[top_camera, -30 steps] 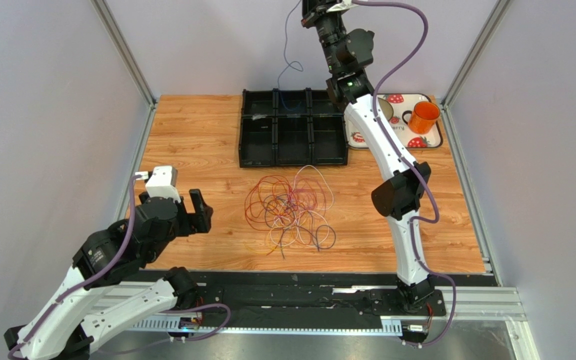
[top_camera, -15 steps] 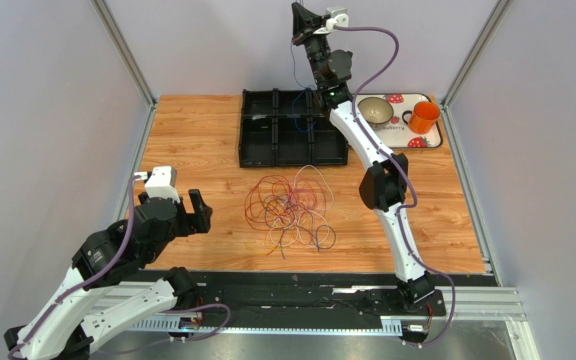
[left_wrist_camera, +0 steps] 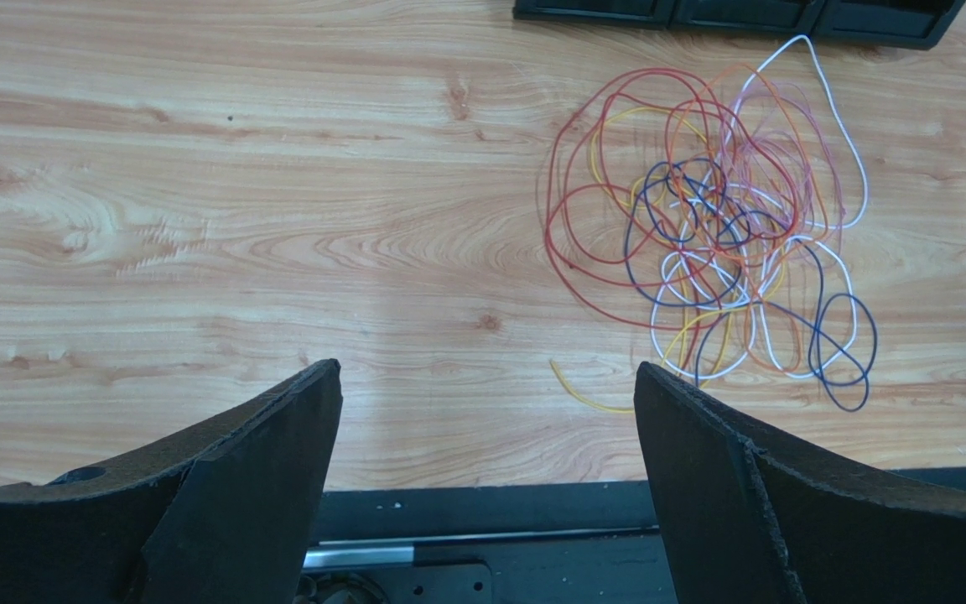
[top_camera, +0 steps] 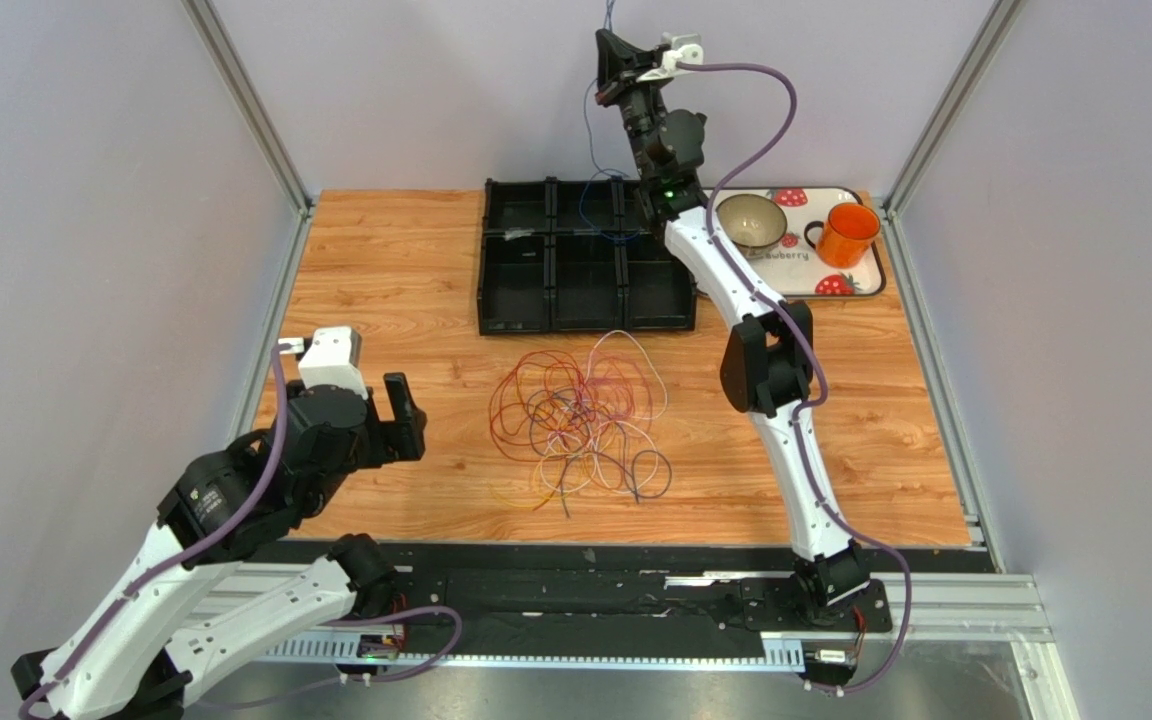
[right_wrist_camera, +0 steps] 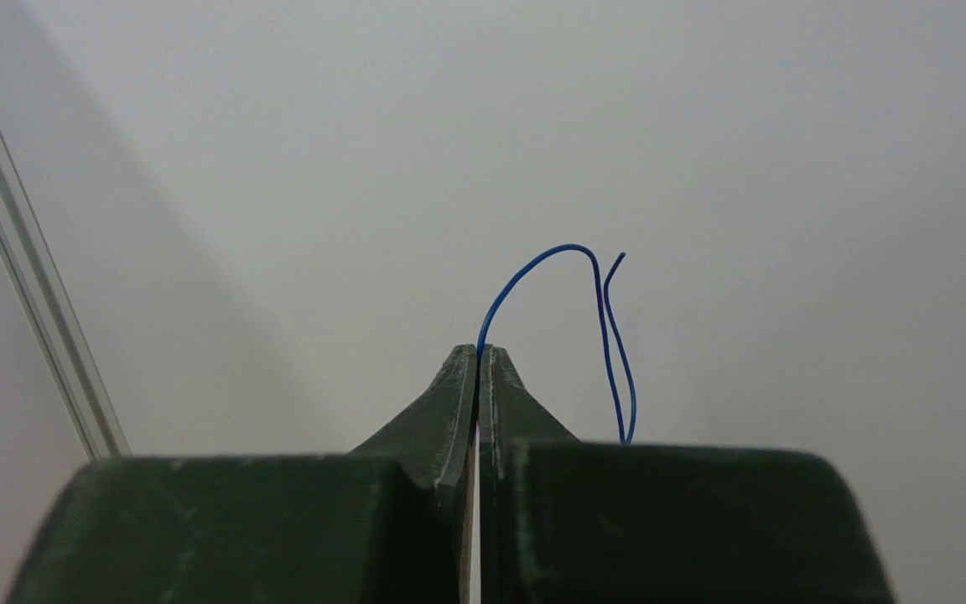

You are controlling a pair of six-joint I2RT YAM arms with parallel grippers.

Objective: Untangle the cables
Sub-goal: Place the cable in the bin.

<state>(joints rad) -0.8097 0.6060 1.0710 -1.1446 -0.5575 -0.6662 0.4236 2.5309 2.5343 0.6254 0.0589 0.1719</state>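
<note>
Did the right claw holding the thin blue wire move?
Yes. The right claw with the thin blue wire shifted down the overhead picture, closer to the black divided tray.

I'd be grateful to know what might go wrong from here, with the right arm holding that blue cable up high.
The right jaws pinch the blue cable only at their very tips, so it may slip free early. It hangs loose above the black tray, so on release it could drape across a divider. The tangle is dense; the open left jaws could catch several loops at once.
</note>
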